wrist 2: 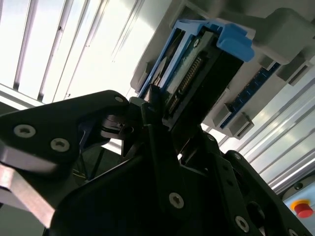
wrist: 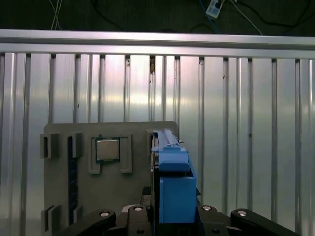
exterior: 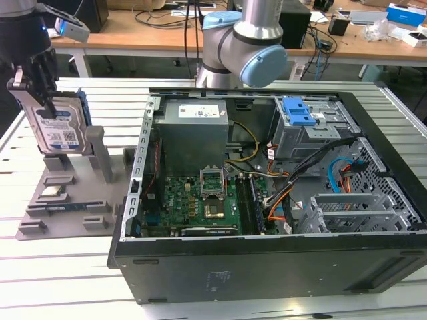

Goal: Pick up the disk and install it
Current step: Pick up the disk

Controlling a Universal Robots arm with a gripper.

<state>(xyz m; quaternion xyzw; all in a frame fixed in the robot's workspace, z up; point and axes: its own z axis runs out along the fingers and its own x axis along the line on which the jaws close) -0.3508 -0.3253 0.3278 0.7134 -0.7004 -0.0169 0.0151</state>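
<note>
Grip made, install not yet done

Disk (exterior: 59, 128) sits at about ten o'clock in the exterior view, upright on its edge, label towards the camera. The gripper (exterior: 41, 90) comes down on it from twelve o'clock. In the second wrist view you see the black fingers (wrist 2: 156, 137) pressed to the drive's two flat sides, so I judge the hand clamped on it. Its lower edge is right at the grey fixture (exterior: 63, 223), and you cannot tell whether it has cleared its stand. Count the pick as gripped, then, but not shown as lifted.

At about six o'clock from the disk, the chip (exterior: 53, 193) lies flat in its pocket on the fixture. The memory stick (exterior: 63, 207) lies just beside it, nearer the camera.

Further right, from the picture's centre out to three o'clock, the computer case (exterior: 267, 267) lies open, well apart from the disk. The drive cage (exterior: 303, 140) is at about two o'clock inside it, topped by the blue latch (exterior: 298, 111). No drive shows in that cage, so the carry across and the seating are both left to do.

Your count:
- one disk
- one gripper
- one fixture
- one chip
- one memory stick
- one case
- one cage
- one latch
</note>
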